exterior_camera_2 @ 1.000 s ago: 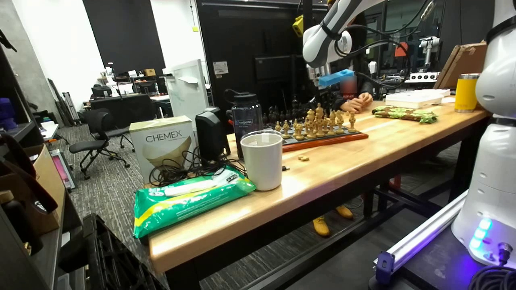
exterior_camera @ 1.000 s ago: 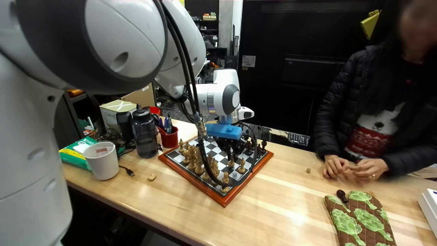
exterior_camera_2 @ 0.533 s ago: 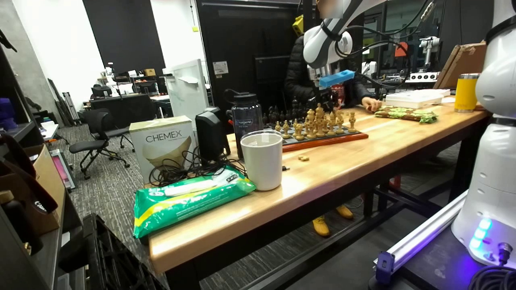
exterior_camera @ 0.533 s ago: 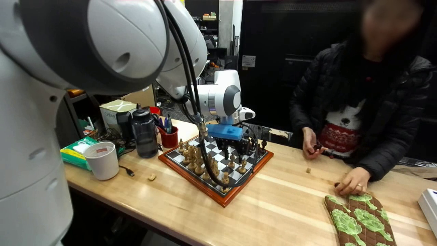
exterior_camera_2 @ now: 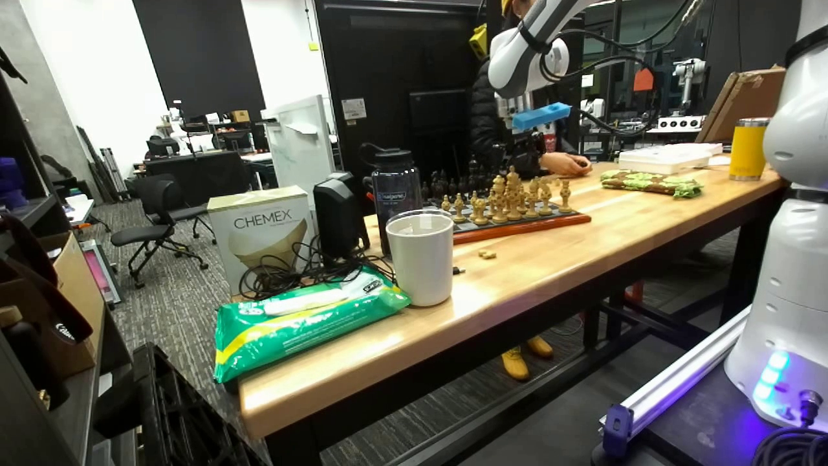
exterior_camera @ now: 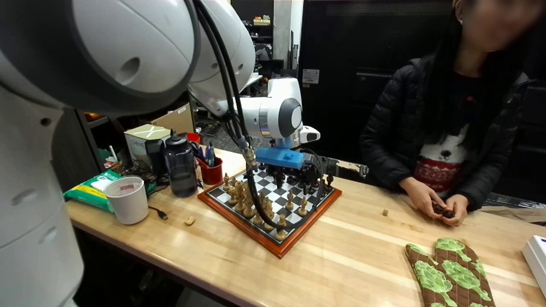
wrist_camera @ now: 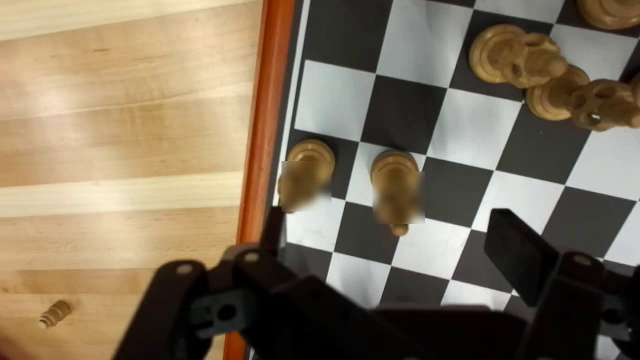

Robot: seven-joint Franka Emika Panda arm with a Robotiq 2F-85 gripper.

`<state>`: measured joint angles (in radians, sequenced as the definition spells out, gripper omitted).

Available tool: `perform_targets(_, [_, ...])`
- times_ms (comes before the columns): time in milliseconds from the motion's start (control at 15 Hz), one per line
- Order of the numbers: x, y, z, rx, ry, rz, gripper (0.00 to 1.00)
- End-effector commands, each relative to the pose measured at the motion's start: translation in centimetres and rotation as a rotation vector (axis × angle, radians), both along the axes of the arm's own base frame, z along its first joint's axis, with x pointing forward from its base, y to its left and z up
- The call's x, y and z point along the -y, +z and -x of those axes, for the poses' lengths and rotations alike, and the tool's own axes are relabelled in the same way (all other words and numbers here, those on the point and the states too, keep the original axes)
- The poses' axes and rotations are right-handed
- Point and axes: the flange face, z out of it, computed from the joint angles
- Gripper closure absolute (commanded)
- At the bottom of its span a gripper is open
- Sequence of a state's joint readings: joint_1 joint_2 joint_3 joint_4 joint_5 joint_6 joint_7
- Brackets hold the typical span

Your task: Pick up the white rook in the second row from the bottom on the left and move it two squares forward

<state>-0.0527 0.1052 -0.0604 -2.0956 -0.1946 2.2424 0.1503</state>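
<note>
In the wrist view your gripper (wrist_camera: 391,230) stands wide and holds nothing, and lowering it off line could topple either of two pale pieces (wrist_camera: 396,187) on the chessboard (wrist_camera: 402,115), one perhaps the rook, though you cannot tell; in an exterior view a wooden table (exterior_camera: 341,264) bears the chessboard, and in an exterior view office chairs (exterior_camera_2: 139,237) stand beyond.

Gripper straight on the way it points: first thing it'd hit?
Likely the pale chess piece nearer the board's rim: in the wrist view, one finger of the open gripper shows close by it. Depth is unclear; it may pass to the squares.
</note>
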Motion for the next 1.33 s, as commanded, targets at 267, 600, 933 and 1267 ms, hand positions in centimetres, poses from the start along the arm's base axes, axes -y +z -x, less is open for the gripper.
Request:
perform_targets(267, [-1.1, 6.2, 4.2, 0.065, -0.022, -0.099, 0.00])
perform_targets(600, [-2.8, 10.0, 9.0, 0.065, -0.046, -0.141, 0.00])
perform_targets(933, [-4.4, 12.7, 13.9, 0.044, -0.049, -0.148, 0.00])
perform_targets(1267, [-4.0, 12.7, 13.3, 0.047, -0.039, -0.134, 0.00])
